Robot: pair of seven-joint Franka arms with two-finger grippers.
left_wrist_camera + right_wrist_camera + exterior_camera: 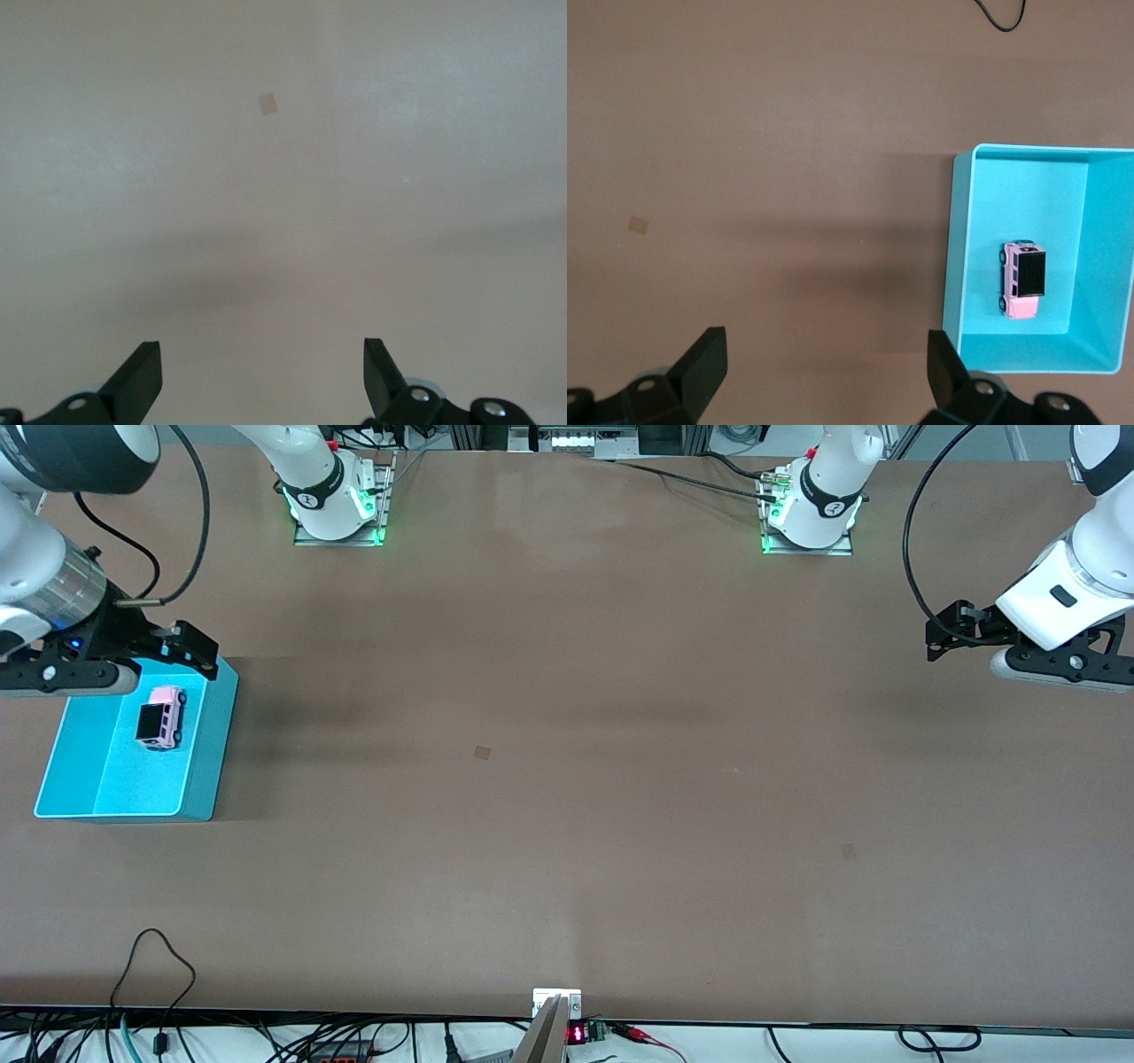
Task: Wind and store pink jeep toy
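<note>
Nearest the front camera the brown surface [567, 824] lies bare of task things, with only cables along its near edge. Farther up, toward the right arm's end of the surface, at about nine o'clock of the front view, stands the cyan bin [205, 766], open at the top. The pink jeep toy [161, 716] sits on its wheels inside the bin, on the bin floor in the half farther from the front camera, its black roof panel facing up; it touches none of the walls as far as can be seen. The right wrist view shows the same: the pink jeep toy [1022, 280] lies within the cyan bin [961, 257], clear of the walls. The right gripper [190, 654] hangs over the bin's farthest edge, at about twelve o'clock of the toy, with its fingers [704, 365] spread wide and holding nothing. At the left arm's end, at about three o'clock of the front view, the left gripper [943, 638] hovers over bare surface, well apart from the bin; in the left wrist view its fingers [142, 372] are likewise spread wide with nothing between them, and only a small pale square mark [267, 104] shows on the surface beneath.
</note>
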